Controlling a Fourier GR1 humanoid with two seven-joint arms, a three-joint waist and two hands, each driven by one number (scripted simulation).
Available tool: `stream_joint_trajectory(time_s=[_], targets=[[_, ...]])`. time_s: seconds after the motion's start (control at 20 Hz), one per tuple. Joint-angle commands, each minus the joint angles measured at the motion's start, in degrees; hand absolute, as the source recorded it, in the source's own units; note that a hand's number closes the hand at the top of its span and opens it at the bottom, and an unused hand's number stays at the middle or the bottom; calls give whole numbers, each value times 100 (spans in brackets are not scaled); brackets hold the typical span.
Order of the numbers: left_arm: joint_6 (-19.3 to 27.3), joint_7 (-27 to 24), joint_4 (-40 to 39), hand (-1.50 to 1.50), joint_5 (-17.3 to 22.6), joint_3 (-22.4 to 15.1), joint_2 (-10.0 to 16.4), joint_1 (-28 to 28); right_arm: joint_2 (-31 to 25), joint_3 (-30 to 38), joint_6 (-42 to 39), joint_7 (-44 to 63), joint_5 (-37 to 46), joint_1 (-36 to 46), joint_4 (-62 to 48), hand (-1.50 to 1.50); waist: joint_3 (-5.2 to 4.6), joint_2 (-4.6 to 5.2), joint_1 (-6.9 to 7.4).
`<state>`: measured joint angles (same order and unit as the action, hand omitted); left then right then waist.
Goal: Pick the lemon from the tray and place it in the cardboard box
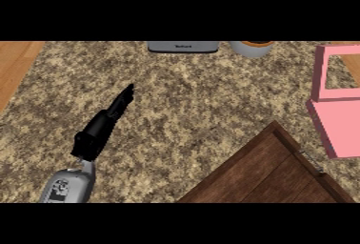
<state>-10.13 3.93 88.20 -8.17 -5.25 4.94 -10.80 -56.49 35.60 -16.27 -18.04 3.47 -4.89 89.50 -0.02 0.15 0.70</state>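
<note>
My left hand (pixel 104 127) stretches over the speckled counter at the left, fingers straight and pointing up and to the right, holding nothing. A dark wooden tray (pixel 271 171) fills the lower right, and only its corner and part of its floor show. No lemon shows on the visible part of the tray or anywhere else. A pink open box (pixel 337 121) stands at the right edge, its lid raised at the far side. The tray and box are well to the right of my left hand. My right hand does not show.
A grey appliance (pixel 183 46) and a pale round pot (pixel 252 48) stand at the counter's far edge. The counter ends at the left, where a light wooden surface (pixel 14 62) shows.
</note>
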Motion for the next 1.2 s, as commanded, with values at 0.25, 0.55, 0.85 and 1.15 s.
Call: stream_joint_trajectory(time_s=[0.25,0.55,0.85,1.15], targets=[[-260,10,-269,0,169,308,196,-380,37,-1451,811,-511,1519,1610,-1831,150,5,24,63],[-252,162,154,0,95,54,55,-3,721,-2077,1656,-912,2388,2311,-3128,150,9,24,120],[53,116,175,0,-162,-145,-219,59,1001,-2093,735,-654,2003,2633,-4161,-150,11,20,83],[-57,-207,-133,0,-137,49,-63,33,1113,-1867,608,-1484,1891,3404,-5427,-150,10,20,32]])
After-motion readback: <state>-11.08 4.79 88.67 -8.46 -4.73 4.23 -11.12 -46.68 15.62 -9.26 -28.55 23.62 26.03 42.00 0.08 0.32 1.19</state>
